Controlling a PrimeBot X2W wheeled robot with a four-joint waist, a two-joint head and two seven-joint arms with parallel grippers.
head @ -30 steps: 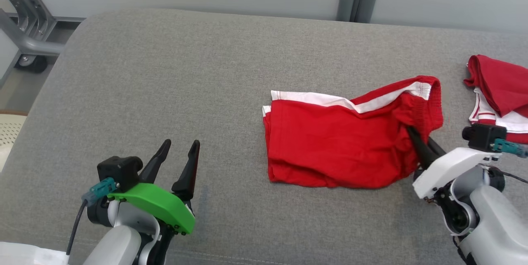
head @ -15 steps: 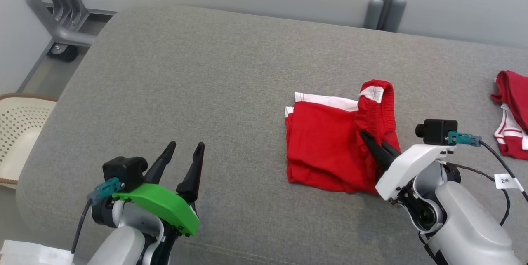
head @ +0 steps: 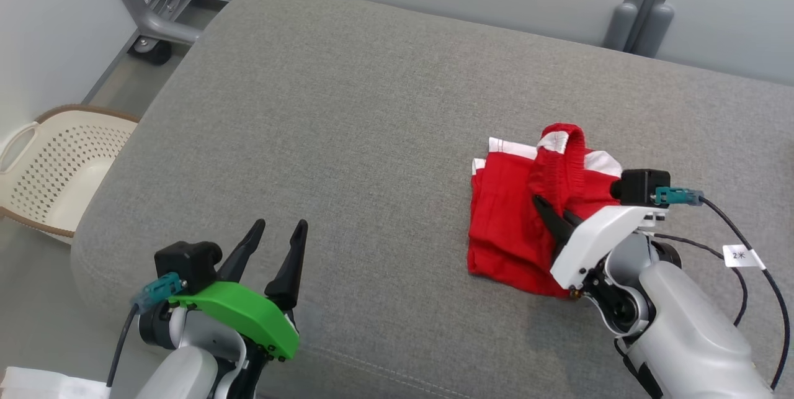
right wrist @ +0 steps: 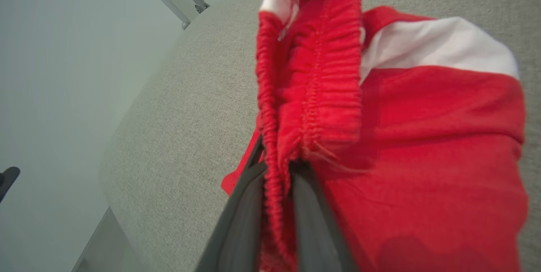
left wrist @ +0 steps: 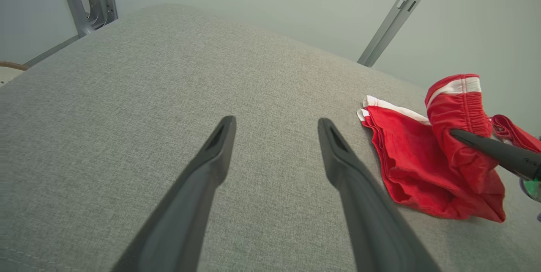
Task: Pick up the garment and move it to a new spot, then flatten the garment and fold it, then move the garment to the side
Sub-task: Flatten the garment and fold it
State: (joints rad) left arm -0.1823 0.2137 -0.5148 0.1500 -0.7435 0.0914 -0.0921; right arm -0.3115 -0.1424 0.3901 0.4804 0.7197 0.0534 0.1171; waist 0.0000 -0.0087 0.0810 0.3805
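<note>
Garment (head: 502, 225) folded further over; right jaws pinch its waistband (head: 561, 160).

The garment (head: 505, 231) is thin red cloth with white trim, smooth and faintly sheeny. Its waistband (right wrist: 312, 94) is gathered into rough elastic ribs. The cushion (head: 347, 138) wears a coarse grey weave, quite matt. Both the left gripper (head: 280, 224) and the right gripper (head: 552, 208) have fingers of matt dark plastic. The green cover (head: 242, 309) is smooth plastic and the white shell (head: 595, 237) glossier. The basket (head: 62, 163) is cream perforated plastic. The frame (head: 149, 8) is grey-painted metal.
</note>
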